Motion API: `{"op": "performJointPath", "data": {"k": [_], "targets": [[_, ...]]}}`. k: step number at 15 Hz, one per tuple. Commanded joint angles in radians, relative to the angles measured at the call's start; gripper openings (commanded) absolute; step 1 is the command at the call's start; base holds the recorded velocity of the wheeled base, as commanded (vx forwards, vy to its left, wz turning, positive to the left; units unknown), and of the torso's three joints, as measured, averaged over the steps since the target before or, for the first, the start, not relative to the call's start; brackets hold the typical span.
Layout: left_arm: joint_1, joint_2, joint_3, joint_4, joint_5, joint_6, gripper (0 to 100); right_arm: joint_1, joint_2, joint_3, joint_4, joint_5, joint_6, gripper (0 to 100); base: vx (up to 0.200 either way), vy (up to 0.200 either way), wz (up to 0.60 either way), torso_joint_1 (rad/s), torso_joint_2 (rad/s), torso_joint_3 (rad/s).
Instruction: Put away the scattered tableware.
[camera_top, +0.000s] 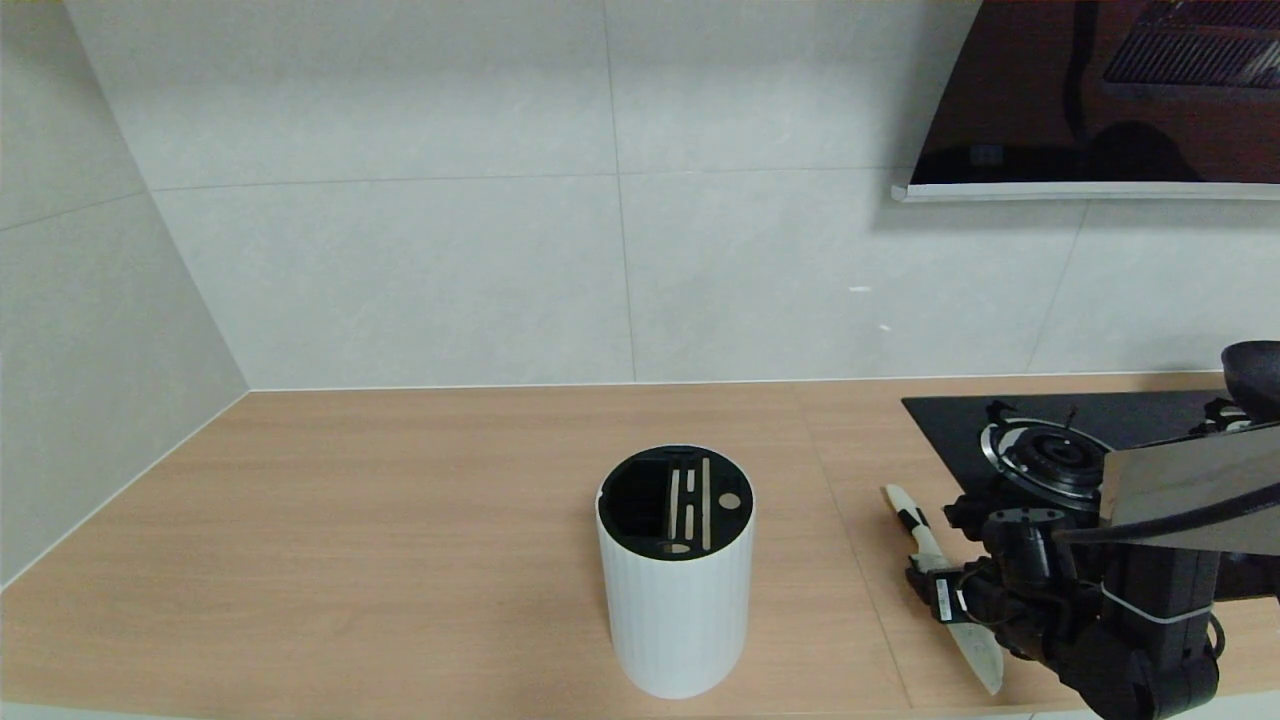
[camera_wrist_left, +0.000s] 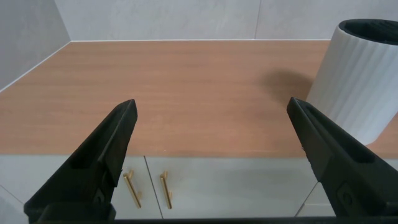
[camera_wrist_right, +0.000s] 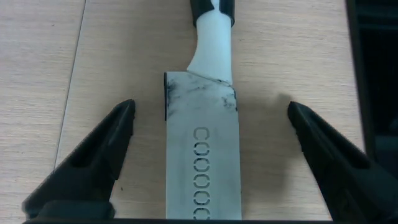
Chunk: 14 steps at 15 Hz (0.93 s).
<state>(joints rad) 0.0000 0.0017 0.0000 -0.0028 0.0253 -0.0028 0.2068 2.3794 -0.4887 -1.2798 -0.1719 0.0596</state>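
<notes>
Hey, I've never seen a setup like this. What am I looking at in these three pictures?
This is a two-armed robot at a kitchen counter. The wide picture comes from a camera on its head. The other two come from cameras on its wrists, each looking out past that arm's gripper. On the counter stands a white knife holder, and beside a gas stove a knife lies flat. The right gripper is open astride the blade. The left gripper is open near the counter's front edge. Nothing is held.
</notes>
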Motion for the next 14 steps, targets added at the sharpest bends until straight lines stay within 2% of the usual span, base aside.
{"op": "performJointPath", "data": {"k": [1, 9, 14], "targets": [[0.000, 0.000, 0.000, 0.000, 0.001, 0.000, 100, 0.000, 0.006, -0.001, 0.000, 0.000, 0.000, 0, 0.000, 0.000, 0.00, 0.000, 0.00, 0.000], [0.000, 0.000, 0.000, 0.000, 0.001, 0.000, 100, 0.000, 0.003, -0.001, -0.012, 0.000, 0.000, 0, 0.000, 0.000, 0.00, 0.000, 0.00, 0.000], [0.000, 0.000, 0.000, 0.000, 0.001, 0.003, 100, 0.000, -0.126, 0.010, -0.006, 0.000, 0.000, 0, 0.000, 0.000, 0.00, 0.000, 0.00, 0.000]]}}
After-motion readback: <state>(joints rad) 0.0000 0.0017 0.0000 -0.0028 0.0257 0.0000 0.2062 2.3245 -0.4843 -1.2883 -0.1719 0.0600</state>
